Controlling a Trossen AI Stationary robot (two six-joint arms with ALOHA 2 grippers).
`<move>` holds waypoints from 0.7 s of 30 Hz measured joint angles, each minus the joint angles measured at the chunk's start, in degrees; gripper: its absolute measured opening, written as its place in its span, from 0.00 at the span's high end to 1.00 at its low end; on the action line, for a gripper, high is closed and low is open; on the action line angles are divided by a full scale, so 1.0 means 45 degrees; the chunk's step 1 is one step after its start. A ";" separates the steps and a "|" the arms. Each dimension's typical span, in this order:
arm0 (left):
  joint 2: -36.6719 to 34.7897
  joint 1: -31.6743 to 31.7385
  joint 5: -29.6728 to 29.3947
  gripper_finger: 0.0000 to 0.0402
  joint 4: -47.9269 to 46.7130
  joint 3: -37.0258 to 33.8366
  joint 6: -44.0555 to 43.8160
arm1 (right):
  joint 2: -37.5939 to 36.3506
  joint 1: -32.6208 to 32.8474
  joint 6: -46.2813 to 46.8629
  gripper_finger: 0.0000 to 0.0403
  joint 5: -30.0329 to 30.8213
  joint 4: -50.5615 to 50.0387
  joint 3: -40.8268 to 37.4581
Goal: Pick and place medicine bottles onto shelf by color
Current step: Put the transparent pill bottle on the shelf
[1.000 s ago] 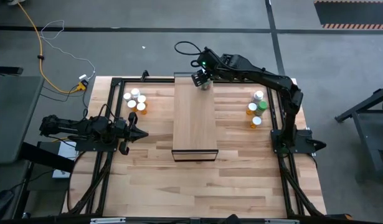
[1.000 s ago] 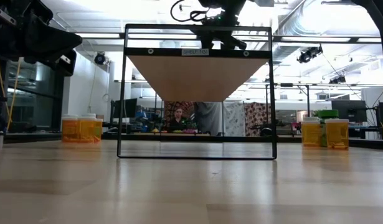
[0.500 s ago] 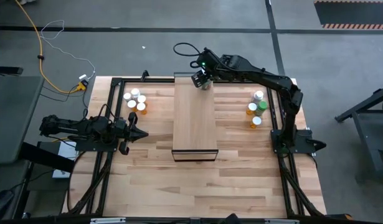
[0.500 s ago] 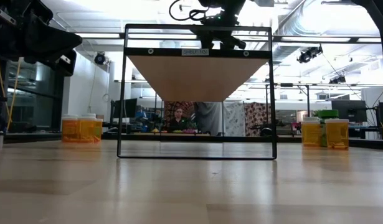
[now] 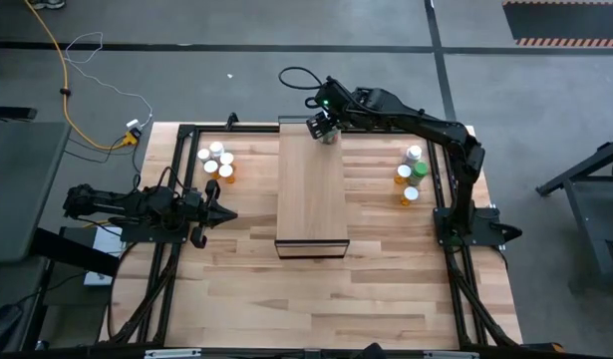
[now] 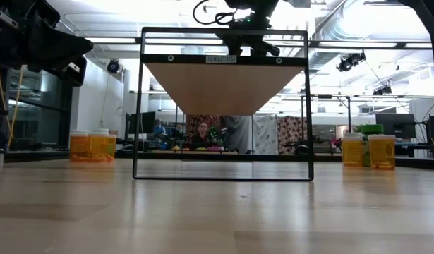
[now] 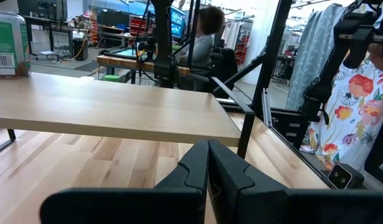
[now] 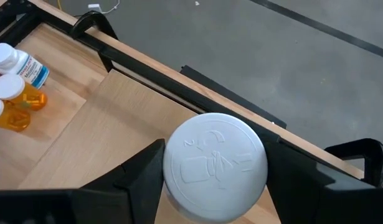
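The shelf (image 5: 311, 189) is a long light-wood block in the middle of the table, and it also shows in the left wrist view (image 7: 116, 109). My right gripper (image 5: 326, 128) is over its far end, part open around a green bottle with a white cap (image 8: 215, 165), which also shows in the left wrist view (image 7: 7, 37). Several orange and white bottles (image 5: 216, 162) stand on the table left of the shelf. Orange, green and white bottles (image 5: 410, 177) stand to its right. My left gripper (image 5: 221, 212) is shut and empty at the table's left side. My right gripper has the green bottle between its two fingers (image 8: 141, 171), which come from above and point down. One finger is on each side of the white cap's rim (image 8: 169, 168). The bottle stands upright, with its bottom on the shelf's top at the far end (image 7: 10, 74).
A black frame (image 5: 186, 130) runs round the table's edges. In the low view the shelf's frame (image 6: 224, 106) stands in the middle. Orange bottles (image 6: 89, 146) stand at the left and more bottles (image 6: 368, 149) at the right. A person (image 7: 207, 37) sits beyond the table.
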 joint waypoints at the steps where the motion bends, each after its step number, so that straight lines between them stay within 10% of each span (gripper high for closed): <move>1: -0.0001 0.0000 0.0000 1.00 0.0005 -0.0002 -0.0001 | 0.0000 0.0000 0.0000 0.43 0.0000 0.0000 0.0000; 21: -0.0001 0.0000 0.0005 1.00 0.0004 -0.0002 -0.0001 | 0.0012 0.0000 -0.0036 0.39 -0.0413 0.0199 -0.0010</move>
